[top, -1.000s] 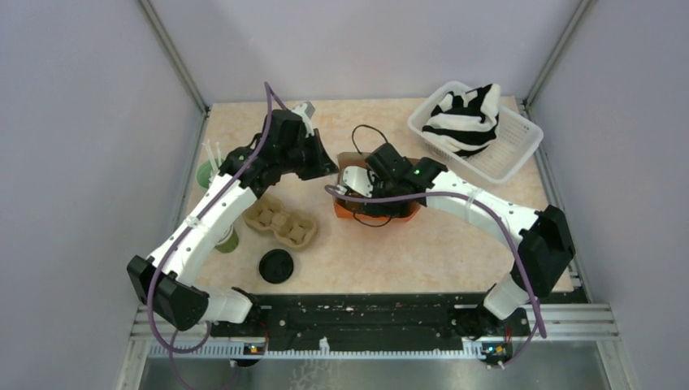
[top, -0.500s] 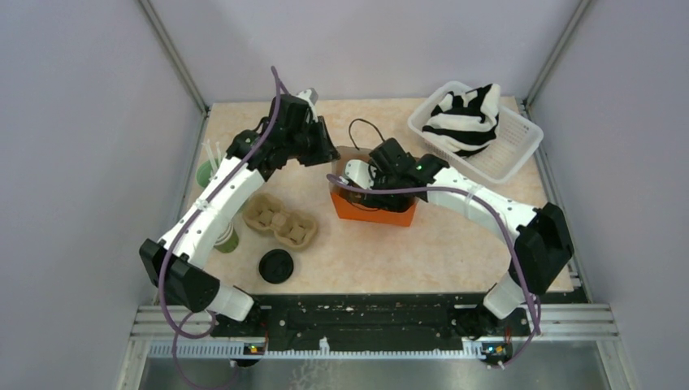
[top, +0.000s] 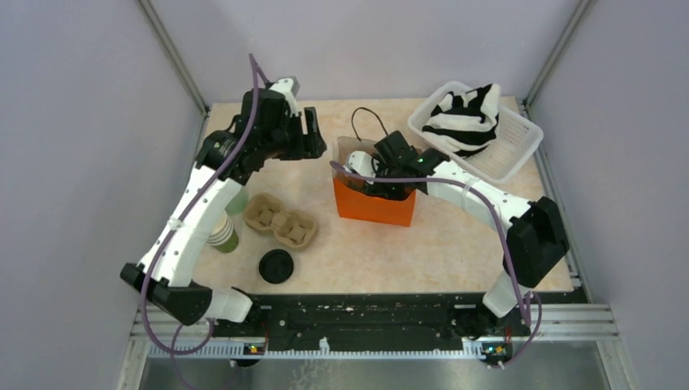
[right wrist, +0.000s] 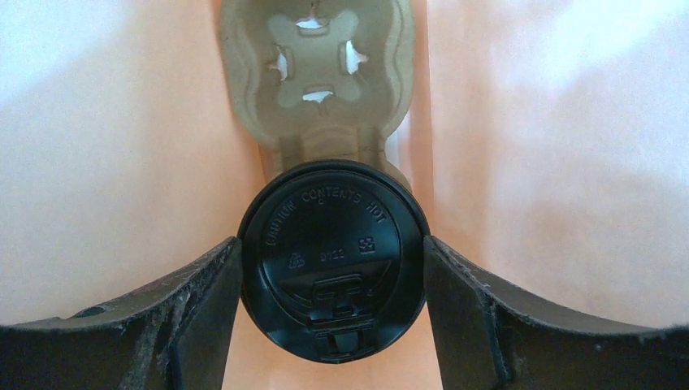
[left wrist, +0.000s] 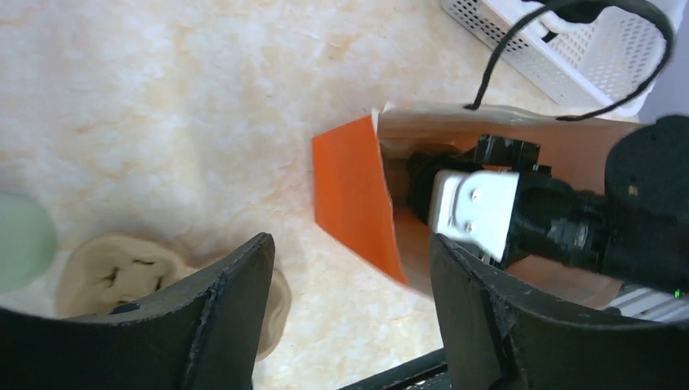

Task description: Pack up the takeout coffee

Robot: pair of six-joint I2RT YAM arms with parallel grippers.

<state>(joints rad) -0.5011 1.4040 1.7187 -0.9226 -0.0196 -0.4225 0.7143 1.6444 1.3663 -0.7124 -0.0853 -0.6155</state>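
The takeout coffee [right wrist: 333, 260], seen from above as a black round lid, sits between the fingers of my right gripper [right wrist: 333, 284], which press on both sides of it. It hangs inside the orange paper bag [top: 374, 203], just above a cardboard cup carrier [right wrist: 317, 73] on the bag's floor. From above, the right gripper [top: 382, 175] reaches down into the bag's mouth and the cup is hidden. My left gripper [left wrist: 349, 244] is open and empty. It hovers left of the bag [left wrist: 353, 195], apart from its edge.
A second cardboard carrier [top: 280, 223] lies left of the bag. A loose black lid [top: 276, 266] and a stack of lidless green cups [top: 223, 233] are nearer the front left. A white basket [top: 516, 154] with a striped cloth stands at the back right.
My left gripper has opened, let go of the bag's edge and drawn back a little up and to the left. The bag now stands upright. The right gripper stays inside it with the cup.
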